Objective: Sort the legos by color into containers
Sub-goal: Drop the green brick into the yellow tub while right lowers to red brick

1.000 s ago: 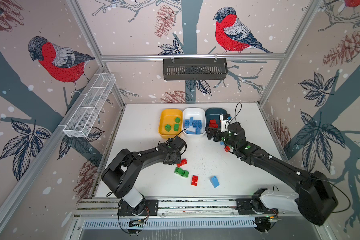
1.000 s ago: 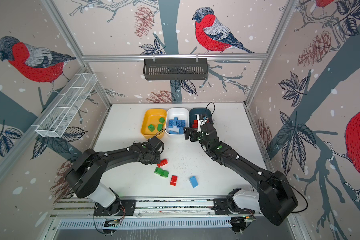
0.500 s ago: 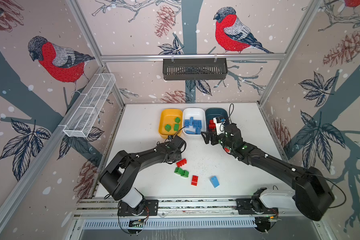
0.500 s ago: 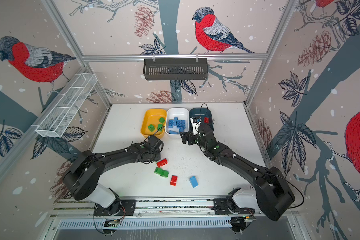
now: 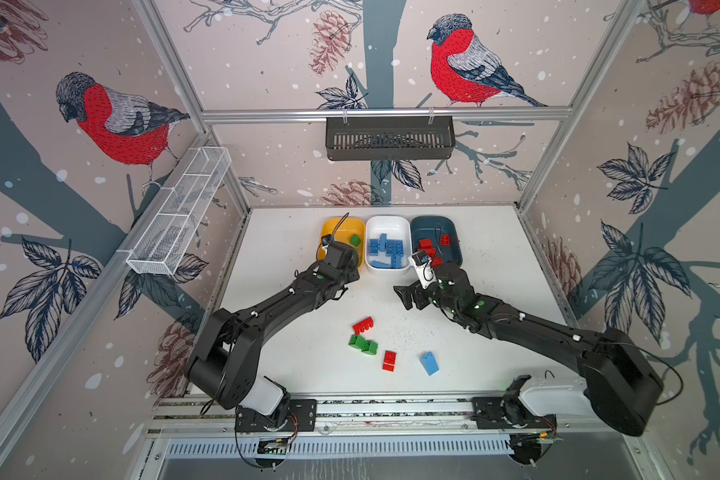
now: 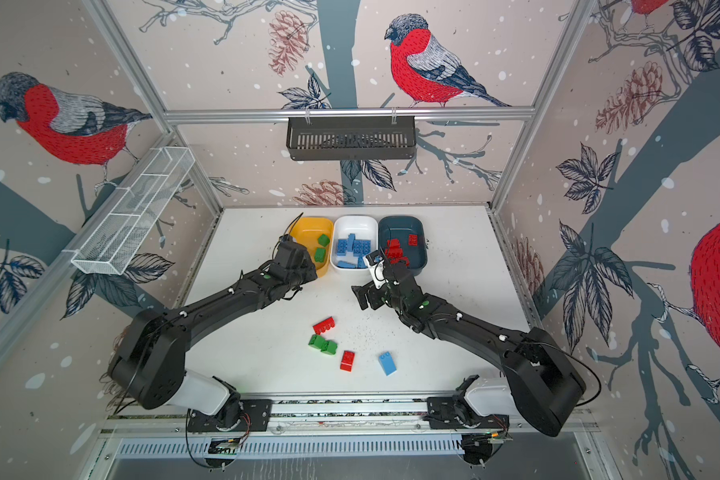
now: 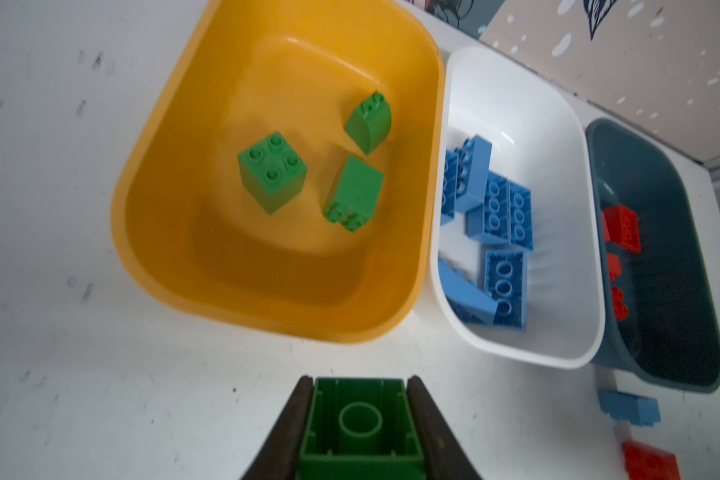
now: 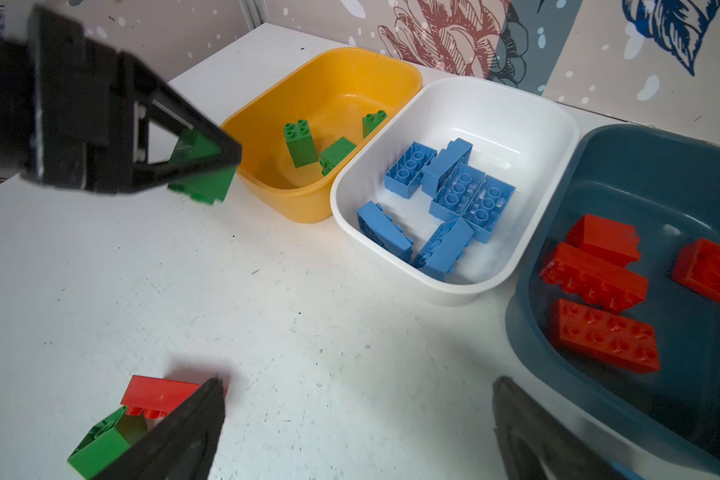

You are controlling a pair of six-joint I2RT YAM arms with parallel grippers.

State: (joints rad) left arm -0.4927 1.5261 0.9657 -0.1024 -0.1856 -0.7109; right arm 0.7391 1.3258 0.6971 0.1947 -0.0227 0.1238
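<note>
Along the far edge of the white tabletop (image 5: 292,257), near its middle, three shallow tubs stand in a tight row: a yellow tub (image 7: 150,232), a white tub (image 7: 516,108) and a teal tub (image 7: 674,332). The surface is matt, scuffed and peppered with dark specks. Wallpaper (image 5: 117,120) of red-breasted birds, pine cones and leaves covers the walls, framed by aluminium posts (image 5: 173,66). A black slotted basket (image 5: 389,139) hangs on the back rail and a white wire-mesh basket (image 5: 179,212) on the left wall.

Three chunky studded green bricks (image 7: 272,170) lie in the yellow tub, one with a rounded side. Light blue bricks (image 7: 504,212) are heaped in the white tub, and red bricks (image 8: 595,274) sit in the teal one. Toward the front edge five loose bricks (image 5: 389,360) lie scattered: two red, two green touching each other, one blue.

The left claw (image 7: 358,384) is clamped on a green brick (image 7: 360,432), hollow underside showing, just short of the yellow tub's near rim. The right claw (image 8: 358,380) gapes wide and empty over bare tabletop in front of the white and teal tubs.
</note>
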